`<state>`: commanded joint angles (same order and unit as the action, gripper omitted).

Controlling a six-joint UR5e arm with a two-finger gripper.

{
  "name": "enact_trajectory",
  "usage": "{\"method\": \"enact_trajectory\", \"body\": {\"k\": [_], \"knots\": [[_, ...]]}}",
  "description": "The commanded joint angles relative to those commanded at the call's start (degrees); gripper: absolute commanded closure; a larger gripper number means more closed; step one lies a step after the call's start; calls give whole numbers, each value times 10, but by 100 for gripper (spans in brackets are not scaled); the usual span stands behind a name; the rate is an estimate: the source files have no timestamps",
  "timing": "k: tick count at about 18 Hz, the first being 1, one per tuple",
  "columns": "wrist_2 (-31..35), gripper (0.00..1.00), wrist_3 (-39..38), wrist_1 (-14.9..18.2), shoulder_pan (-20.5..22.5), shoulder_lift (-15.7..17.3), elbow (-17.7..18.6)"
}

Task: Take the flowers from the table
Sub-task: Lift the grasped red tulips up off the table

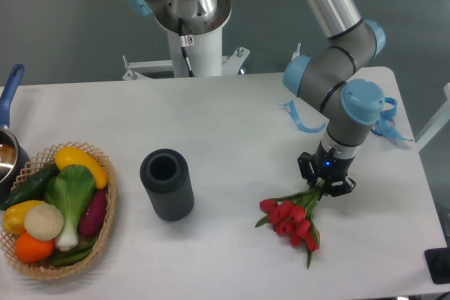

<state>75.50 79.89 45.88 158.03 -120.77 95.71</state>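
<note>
With stems pinched, black two-finger hand (323, 183) closed narrow on the small bunch of red tulips with thin green stems (292, 220), at near right of the flat white bench (232, 124); grasp step apparently done, straight lift needed next, blooms seemingly low on the surface

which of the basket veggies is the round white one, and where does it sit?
The white cauliflower-like ball in the wicker basket, near its front left. It lies between the yellow piece and the orange one; everything else in there is green, yellow, purple or orange.
</note>
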Motion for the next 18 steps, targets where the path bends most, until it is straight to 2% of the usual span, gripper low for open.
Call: {"method": "enact_trajectory", "body": {"k": [1,4,6,8,14,18], "knots": [[0,75,-1,2,0,3,0],[-1,75,-3,2,3,12,0],[-5,75,-10,2,4,32,0],[-36,75,-39,4,3,60,0],[-235,75,-153,2,0,141,0],[-372,75,-181,1,4,171,6]]}}
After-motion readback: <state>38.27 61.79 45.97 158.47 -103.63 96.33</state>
